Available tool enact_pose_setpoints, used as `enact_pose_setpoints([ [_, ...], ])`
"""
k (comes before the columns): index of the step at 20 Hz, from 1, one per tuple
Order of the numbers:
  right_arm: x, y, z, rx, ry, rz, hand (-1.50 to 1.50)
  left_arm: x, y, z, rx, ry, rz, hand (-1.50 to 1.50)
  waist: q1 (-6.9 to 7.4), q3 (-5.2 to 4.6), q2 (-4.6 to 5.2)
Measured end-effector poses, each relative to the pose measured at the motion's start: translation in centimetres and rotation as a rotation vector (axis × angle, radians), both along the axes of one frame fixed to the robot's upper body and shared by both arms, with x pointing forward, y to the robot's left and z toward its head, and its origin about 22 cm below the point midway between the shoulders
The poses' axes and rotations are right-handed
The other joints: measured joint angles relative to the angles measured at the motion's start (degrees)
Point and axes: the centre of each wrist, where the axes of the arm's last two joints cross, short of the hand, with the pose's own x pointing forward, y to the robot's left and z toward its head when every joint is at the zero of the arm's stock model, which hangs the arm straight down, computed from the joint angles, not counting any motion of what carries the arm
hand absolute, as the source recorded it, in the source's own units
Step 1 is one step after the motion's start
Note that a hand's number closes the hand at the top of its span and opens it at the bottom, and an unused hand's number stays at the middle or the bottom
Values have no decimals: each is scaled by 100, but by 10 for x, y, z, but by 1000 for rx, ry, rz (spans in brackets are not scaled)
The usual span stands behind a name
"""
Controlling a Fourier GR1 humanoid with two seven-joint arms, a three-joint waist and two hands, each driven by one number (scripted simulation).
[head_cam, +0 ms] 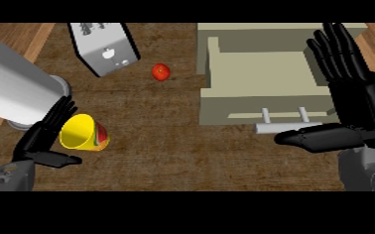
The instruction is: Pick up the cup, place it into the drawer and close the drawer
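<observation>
Left hand (40, 136) open beside one yellow cup (83, 133) near table's (161, 148) left edge; right hand (338, 99) spread beside one open drawer (260, 82).

a dark brown wood-grain worktop (168, 144) fills most of the view. on it, near the upper left, lies a silver toaster (104, 48), set at a slant, with dark slots along its top end and a small white mark on its grey side. just to its right, apart from it, sits a small red tomato (161, 72), round and shiny. a strip of lighter, orange-toned wood (36, 37) runs along the worktop's upper left edge.
</observation>
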Motion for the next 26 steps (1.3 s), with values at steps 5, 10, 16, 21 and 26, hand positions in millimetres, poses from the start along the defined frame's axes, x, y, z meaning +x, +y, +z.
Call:
enact_pose_setpoints([
  [5,-3,-6,2,-2,-1,6,-150,0,-7,-10,10,-15,15,-150,-47,-7,14],
  [10,-5,-1,6,-2,-2,12,-150,-4,-12,-17,13,-25,10,-150,-61,-13,25],
  [16,1,-7,5,-4,0,13,-150,1,-23,-22,2,-40,-1,-150,-67,-15,35],
  [21,2,-10,8,-1,1,17,-150,6,-33,-25,-1,-50,-22,-150,-99,-18,46],
  [26,4,-4,9,-9,2,14,-150,11,-46,-28,-24,-46,-51,-150,-96,-20,52],
])
